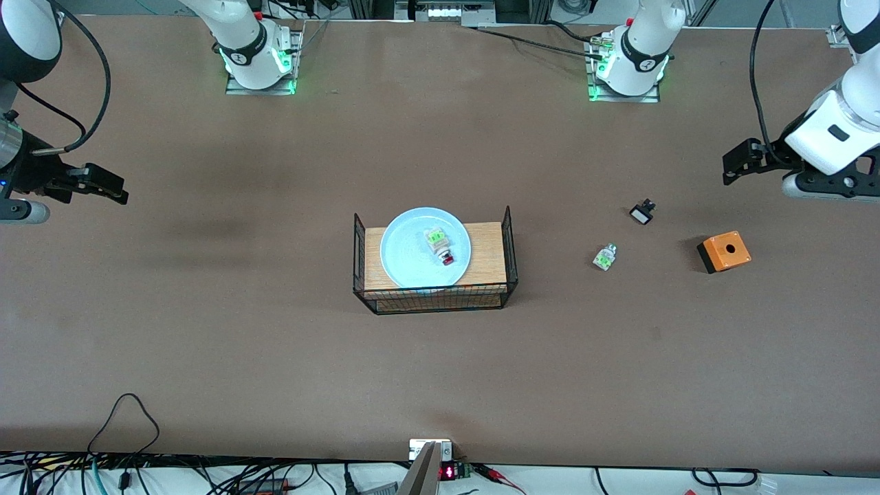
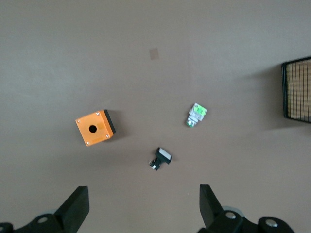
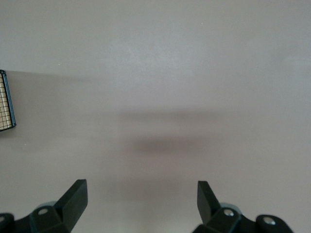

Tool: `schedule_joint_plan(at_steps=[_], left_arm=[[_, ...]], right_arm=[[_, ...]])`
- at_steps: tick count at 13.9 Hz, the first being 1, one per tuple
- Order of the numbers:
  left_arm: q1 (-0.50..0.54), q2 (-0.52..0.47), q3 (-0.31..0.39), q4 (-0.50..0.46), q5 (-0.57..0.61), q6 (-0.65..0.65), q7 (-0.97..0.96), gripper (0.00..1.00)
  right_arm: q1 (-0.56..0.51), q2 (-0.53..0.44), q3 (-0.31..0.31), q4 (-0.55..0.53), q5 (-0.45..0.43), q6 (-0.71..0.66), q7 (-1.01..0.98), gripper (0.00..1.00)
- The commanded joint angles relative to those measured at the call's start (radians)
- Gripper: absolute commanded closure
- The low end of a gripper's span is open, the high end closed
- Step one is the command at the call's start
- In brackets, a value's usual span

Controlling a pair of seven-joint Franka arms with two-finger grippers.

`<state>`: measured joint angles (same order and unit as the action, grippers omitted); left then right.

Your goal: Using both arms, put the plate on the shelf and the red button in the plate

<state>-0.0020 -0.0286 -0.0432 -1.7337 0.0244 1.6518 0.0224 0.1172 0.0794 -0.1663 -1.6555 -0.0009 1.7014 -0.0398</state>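
Note:
The pale light-blue plate [image 1: 416, 258] rests on the wooden board inside the black wire basket [image 1: 509, 240] at the table's middle. The red button [image 1: 441, 246], white with a green marking and a red cap, lies on the plate. My left gripper [image 1: 734, 167] is open and empty, held in the air at the left arm's end of the table; in the left wrist view [image 2: 144, 206] the orange box and two small parts lie below it. My right gripper [image 1: 110, 185] is open and empty, held in the air at the right arm's end; it also shows in the right wrist view [image 3: 142, 199].
A white-green part without a red tip [image 1: 605, 257] [image 2: 196, 115], a small black-and-white part [image 1: 642, 212] [image 2: 160, 158] and an orange box with a hole [image 1: 724, 251] [image 2: 95, 127] lie between the basket and the left arm's end. The basket's corner shows in both wrist views [image 2: 297, 92] [image 3: 6, 104].

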Motion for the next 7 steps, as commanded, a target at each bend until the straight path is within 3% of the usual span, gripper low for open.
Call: schedule_joint_plan(at_steps=[1, 7], left_arm=[[-0.009, 0.013, 0.002, 0.02, -0.003, -0.041, 0.025, 0.0], [0.002, 0.019, 0.005, 0.023, -0.004, -0.052, 0.024, 0.0]], right_arm=[[0.002, -0.015, 0.001, -0.004, 0.001, -0.002, 0.008, 0.0], [0.004, -0.015, 0.002, -0.006, 0.001, -0.002, 0.0, 0.0]])
